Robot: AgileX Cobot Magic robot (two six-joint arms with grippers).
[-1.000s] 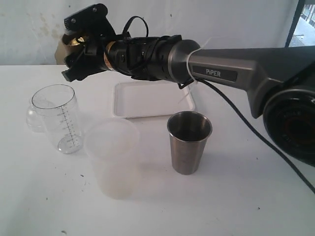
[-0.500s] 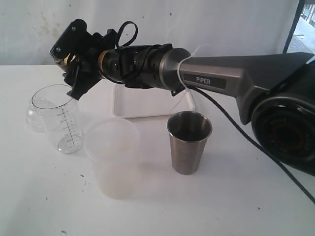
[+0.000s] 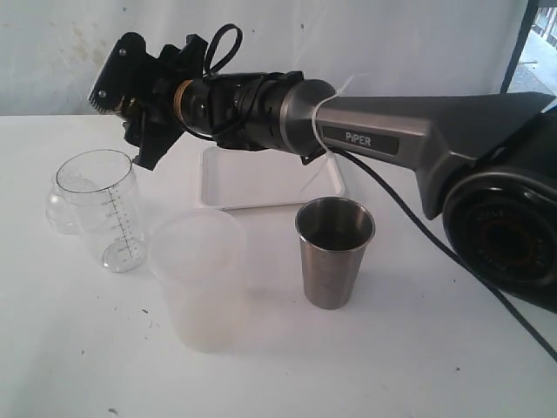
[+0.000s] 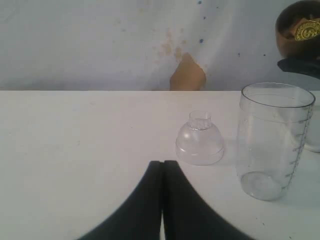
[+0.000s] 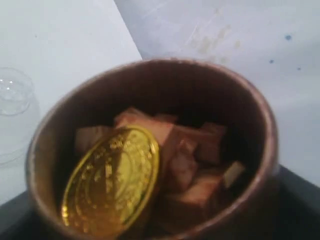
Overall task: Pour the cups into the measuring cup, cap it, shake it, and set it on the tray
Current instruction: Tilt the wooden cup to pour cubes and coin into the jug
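- The right gripper [image 3: 130, 106] reaches across from the right side of the worktop [image 3: 418, 366]. Its jaws are clamped on the wooden cup [image 5: 165, 95], held high over the left part.
- The pour turns on one relation: the measuring cup [image 3: 97, 209] stands upright with its mouth open. It sits below the held cup and a little toward the near edge, not squarely under it.
- In the left wrist view the wooden cup's mouth faces sideways, so it looks tipped well over, its axis nearer level than upright.
- A gold coin [image 5: 112, 182] and brown chunks [image 5: 195, 165] lie inside it; nothing is seen falling.
- My judgement is that the lip must come over the clear rim before more roll, or pieces will land on the worktop.
- The left gripper [image 4: 162, 167] hangs high over the worktop with its jaws pressed together and nothing in them.
- It faces the domed cap [image 4: 200, 142], which lies just beside the measuring cup but apart from it (so that arm is the nearer one for capping).
- The frosted tub [image 3: 200, 279] stands just beside the measuring cup toward the near edge; I cannot tell whether they touch.
- The steel tumbler [image 3: 335, 252] stands well apart to the right.
- The tray [image 3: 261, 174] lies toward the far edge, beneath the forearm.
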